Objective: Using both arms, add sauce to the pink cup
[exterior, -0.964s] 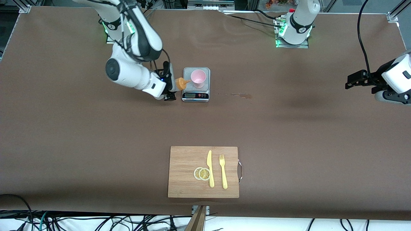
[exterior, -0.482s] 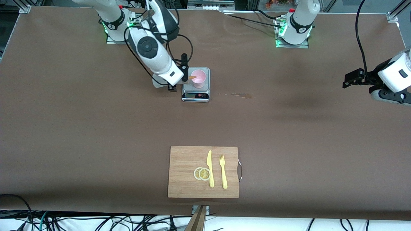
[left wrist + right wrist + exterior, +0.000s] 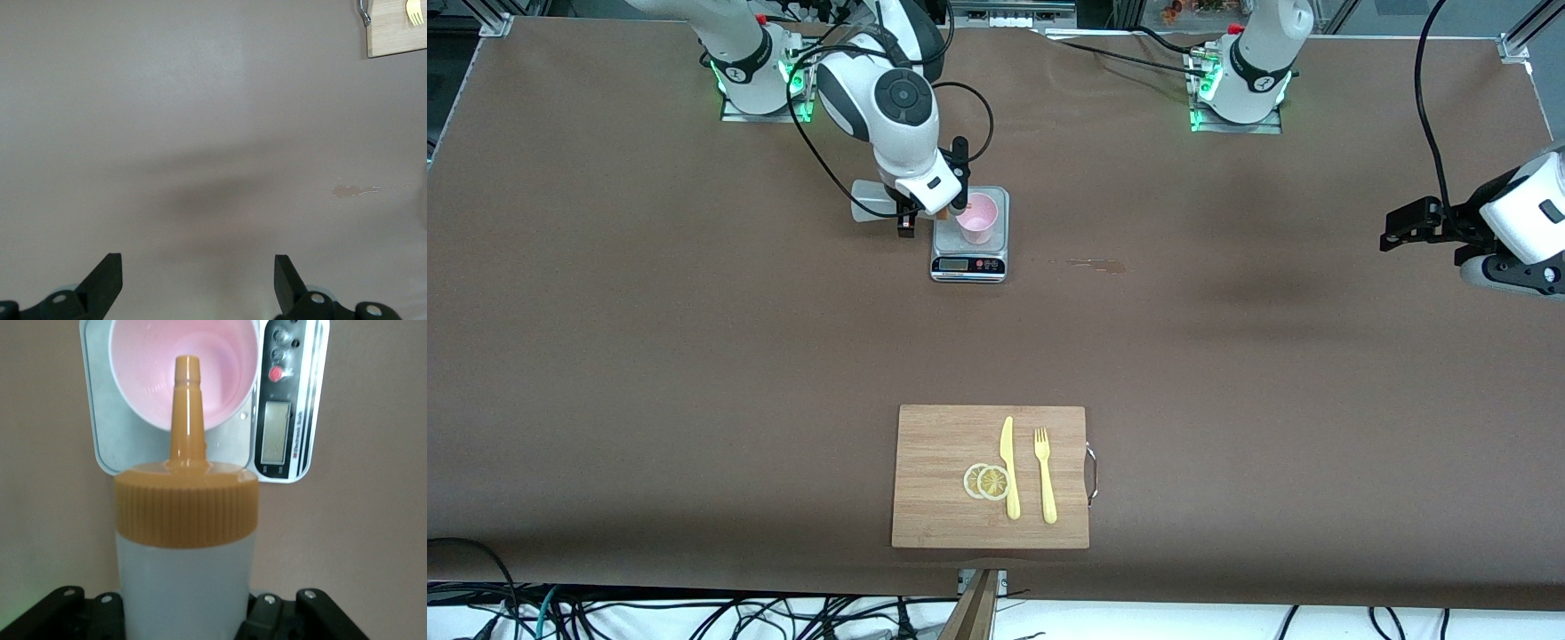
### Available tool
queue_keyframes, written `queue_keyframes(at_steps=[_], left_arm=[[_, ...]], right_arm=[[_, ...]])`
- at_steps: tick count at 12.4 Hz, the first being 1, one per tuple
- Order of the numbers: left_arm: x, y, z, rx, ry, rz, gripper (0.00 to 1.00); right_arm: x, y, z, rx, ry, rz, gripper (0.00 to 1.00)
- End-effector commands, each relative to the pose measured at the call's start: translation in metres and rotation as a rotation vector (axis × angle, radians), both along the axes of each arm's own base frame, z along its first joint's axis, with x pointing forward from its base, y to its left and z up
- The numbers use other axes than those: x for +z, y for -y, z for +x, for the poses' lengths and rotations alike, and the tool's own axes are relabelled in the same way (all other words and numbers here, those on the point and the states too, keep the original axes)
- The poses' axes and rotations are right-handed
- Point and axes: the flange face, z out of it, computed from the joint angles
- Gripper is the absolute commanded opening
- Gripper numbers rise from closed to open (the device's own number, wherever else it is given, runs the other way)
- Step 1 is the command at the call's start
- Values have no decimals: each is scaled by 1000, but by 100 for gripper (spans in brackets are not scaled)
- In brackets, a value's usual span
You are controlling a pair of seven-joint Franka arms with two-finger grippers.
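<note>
the small translucent whitish squeeze bottle with an orange ribbed cap and tapered nozzle (image 3: 185,540) is judged light and soft-walled, so that pressure on its body would force sauce out; it is best taken around the lower body, below the cap, where a firm but measured clamp would keep the smooth plastic from slipping. it is held there by the right arm's black two-finger tool (image 3: 183,613), which is closed on its body. the bottle is tipped, its nozzle aimed over the rim of the small pale pink tapered plastic cup (image 3: 977,216), which looks empty inside. the cup is judged light and easily toppled; it stands on a small grey kitchen scale with a display (image 3: 968,264), toward the right arm's end of the worktop. the left arm's black tool (image 3: 197,283) is spread wide, holds nothing and waits over the bare brown worktop (image 3: 1227,356).
</note>
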Motion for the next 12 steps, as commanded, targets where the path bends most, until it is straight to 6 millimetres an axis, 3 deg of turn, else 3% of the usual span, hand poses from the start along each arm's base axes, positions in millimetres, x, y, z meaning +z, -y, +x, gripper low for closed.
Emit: queue_keyframes(at_steps=[1, 12], left_arm=[[4, -1, 4, -23, -11, 17, 100], [4, 0, 4, -25, -18, 17, 100]], right_arm=[[6, -8, -13, 13, 18, -62, 11], [13, -40, -11, 17, 42, -233, 11]])
